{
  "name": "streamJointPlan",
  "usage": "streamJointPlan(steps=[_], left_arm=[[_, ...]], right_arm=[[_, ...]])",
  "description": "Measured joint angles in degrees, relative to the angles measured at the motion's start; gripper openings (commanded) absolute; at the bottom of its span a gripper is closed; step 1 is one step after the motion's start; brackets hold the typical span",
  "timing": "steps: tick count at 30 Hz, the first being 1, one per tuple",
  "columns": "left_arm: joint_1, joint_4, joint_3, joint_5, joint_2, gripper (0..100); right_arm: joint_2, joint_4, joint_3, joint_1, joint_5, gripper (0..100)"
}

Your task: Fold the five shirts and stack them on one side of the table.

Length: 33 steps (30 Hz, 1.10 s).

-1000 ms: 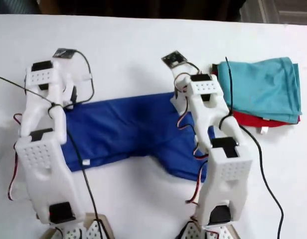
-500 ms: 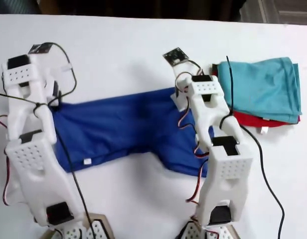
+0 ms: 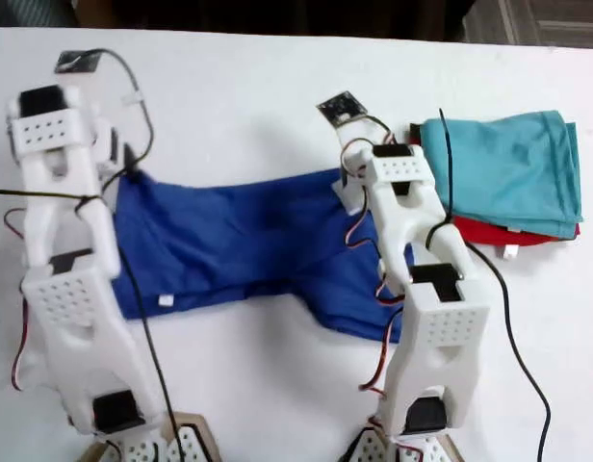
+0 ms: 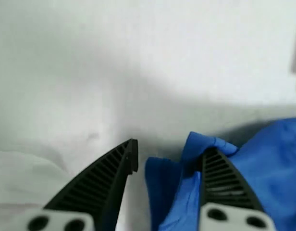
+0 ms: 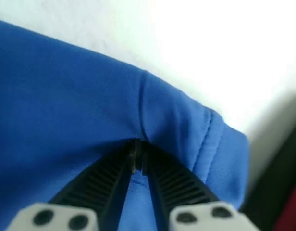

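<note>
– Pincer status?
– Left pincer (image 4: 173,149): jaws apart, blue shirt (image 3: 248,241) edge bunched against one finger. Right pincer (image 5: 138,150): clamped tight on the blue shirt fabric.
– Shirt locations?
– The blue shirt lies spread on the surface (image 3: 277,87) between both arms. Folded teal shirt (image 3: 508,168) lies on red shirt (image 3: 499,234), just beside the right arm

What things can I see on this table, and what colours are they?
blue shirt: 1, blue, spread flat across the middle of the table
teal shirt: 1, teal, folded, on top of the red shirt at the table's right side
red shirt: 1, red, under the teal shirt
table: 1, white
left gripper: 1, black, open, blue shirt's edge between its jaws
right gripper: 1, black, shut on the blue shirt
</note>
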Motion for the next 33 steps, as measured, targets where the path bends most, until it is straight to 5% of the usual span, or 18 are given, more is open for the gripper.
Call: streamJointPlan(steps=[11, 22, 33], left_arm=[[1.0, 3.5, -2.1, 5.0, 0.6, 22], [-9.1, 8.2, -3.3, 0.3, 7.9, 22], [-7.1, 8.8, -6.9, -2.2, 7.9, 22]], right_arm=[[-1.1, 0.6, 0.0, 0.1, 0.0, 1.8], [-1.1, -0.4, 0.0, 0.1, 0.0, 1.8], [-1.6, 4.7, 0.0, 0.1, 0.1, 1.8]])
